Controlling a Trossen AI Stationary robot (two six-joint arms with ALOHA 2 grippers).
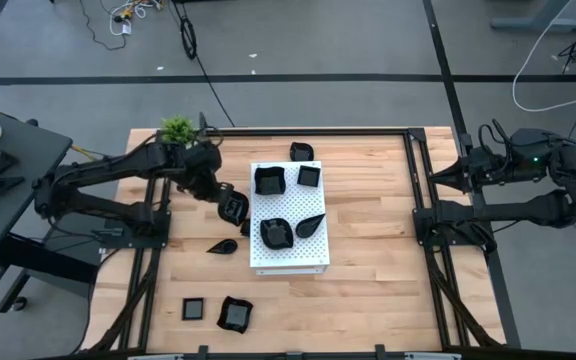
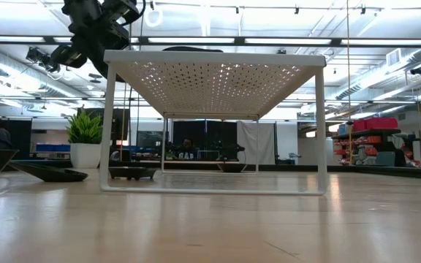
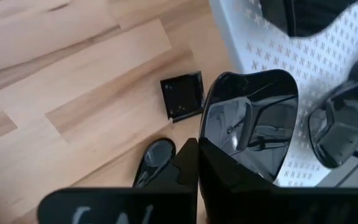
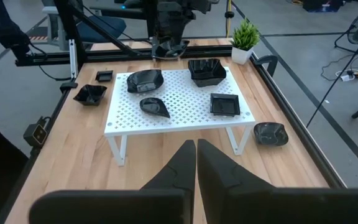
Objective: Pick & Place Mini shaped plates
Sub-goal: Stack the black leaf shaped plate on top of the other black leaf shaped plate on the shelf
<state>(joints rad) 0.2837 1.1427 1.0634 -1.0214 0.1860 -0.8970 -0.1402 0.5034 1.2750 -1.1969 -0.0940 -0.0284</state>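
Observation:
My left gripper point(image 1: 230, 207) hangs at the left edge of the white perforated board point(image 1: 303, 258), shut on a glossy black rounded-square mini plate point(image 3: 253, 118). Several black mini plates sit on the board: a wavy one point(image 1: 269, 180), a square one point(image 1: 309, 176), another wavy one point(image 1: 276, 232) and a teardrop point(image 1: 311, 225). More rest flat on the wooden table: a teardrop point(image 1: 222, 245), a small square point(image 1: 194, 308), a wavy one point(image 1: 234, 313) and one past the board's far edge point(image 1: 301, 151). My right gripper point(image 4: 196, 155) waits, shut, at the table's right edge. My left gripper pinches the black mini plate by the part of its rim point(image 3: 211, 146) nearest the fingers, which come slanting down from the table's left. The plate reaches out past the fingertips, lifted clear of the table, over the board's left edge.
The board stands on thin white legs point(image 2: 108, 124) in the table's middle. A small green potted plant point(image 1: 178, 130) stands at the far left corner, close behind my left arm. Bare wood lies right of the board and along the near edge. A black frame rail point(image 1: 418, 200) borders the table.

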